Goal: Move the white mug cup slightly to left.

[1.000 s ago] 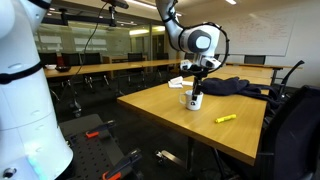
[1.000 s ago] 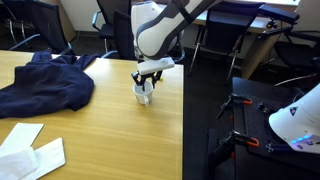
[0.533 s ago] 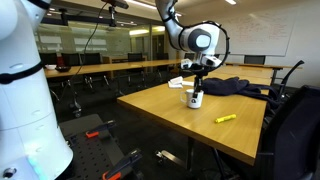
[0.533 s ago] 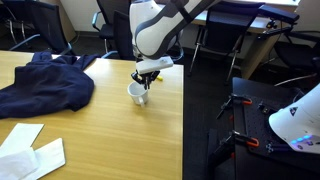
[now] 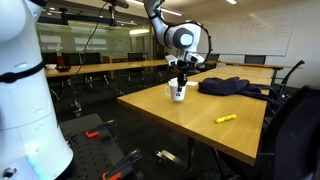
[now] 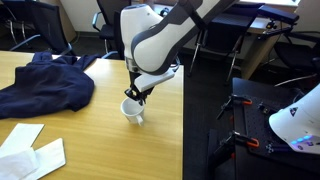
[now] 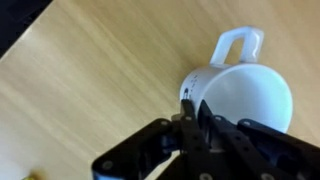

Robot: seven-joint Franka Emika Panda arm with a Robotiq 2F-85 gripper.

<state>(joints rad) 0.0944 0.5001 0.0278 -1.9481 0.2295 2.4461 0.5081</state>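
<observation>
The wooden desk (image 5: pixel 200 112) carries a dark garment (image 6: pixel 40 85) heaped at its far side, and flat white paper sheets (image 6: pixel 24 150) lie near a corner. The tool (image 7: pixel 195 118) comes down over the white mug cup (image 6: pixel 133 109), its fingers pressed close and pinching the rim wall. The mug is held upright near the desk's edge, well apart from the garment. The wrist view shows only bare white inside it. A yellow marker (image 5: pixel 226 118) lies apart.

The mug cup (image 6: pixel 133 110) is held just over the table (image 6: pixel 105 152) near its edge.
</observation>
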